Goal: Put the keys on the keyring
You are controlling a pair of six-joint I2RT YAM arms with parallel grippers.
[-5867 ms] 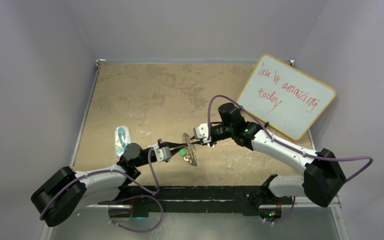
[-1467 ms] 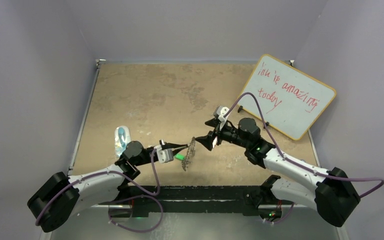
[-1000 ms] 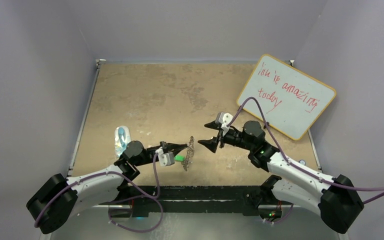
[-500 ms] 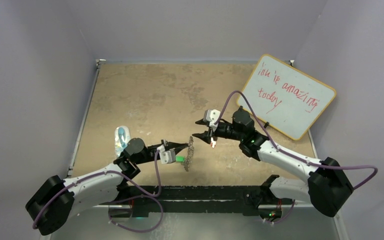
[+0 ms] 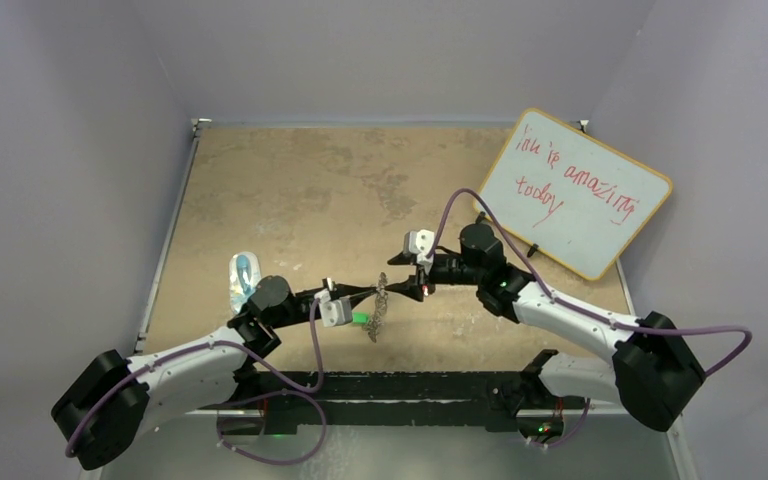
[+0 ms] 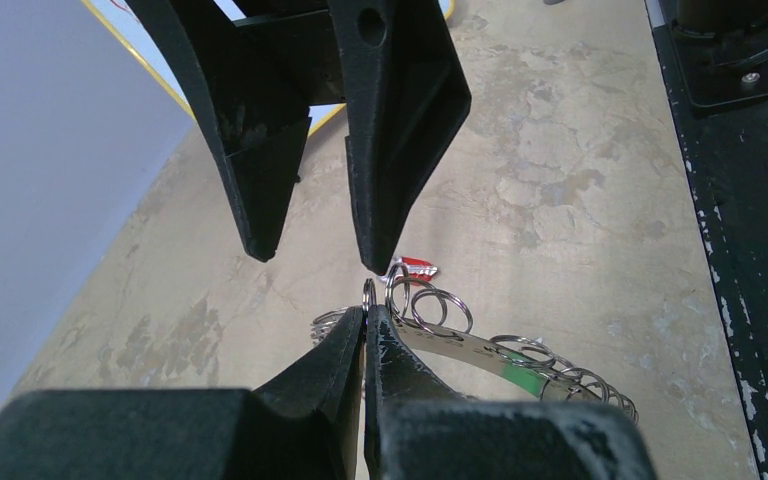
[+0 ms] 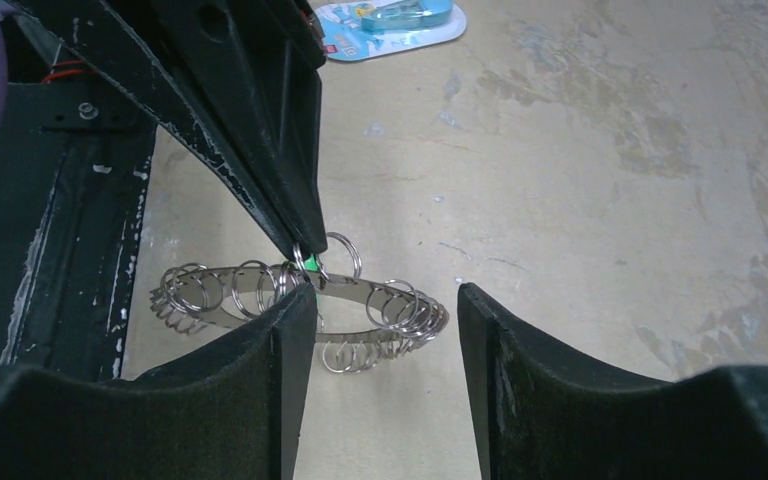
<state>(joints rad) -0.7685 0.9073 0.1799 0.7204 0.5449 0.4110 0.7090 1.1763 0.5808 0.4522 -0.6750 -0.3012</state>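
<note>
The keyring (image 5: 378, 310) hangs on edge above the table, and my left gripper (image 5: 369, 293) is shut on one small loop at its rim. In the left wrist view the pinched loop sits at the left gripper's (image 6: 365, 310) tips and the keyring's band (image 6: 460, 346) curves off to the right. A green key (image 5: 360, 318) hangs on the ring. The red key (image 6: 416, 266) shows just behind the ring, under my right arm. My right gripper (image 5: 396, 284) is open and close to the ring's top from the right. Through the right gripper (image 7: 385, 292) the keyring (image 7: 372, 288) lies just beyond the fingertips.
A clear bluish plastic pack (image 5: 243, 278) lies on the table by my left arm. A whiteboard (image 5: 572, 192) with red writing leans at the back right. A black rail (image 5: 400, 385) runs along the near edge between the arm bases.
My right gripper has swung left and down until it is close to the ring, its jaws much wider. The left gripper and ring have barely moved.
</note>
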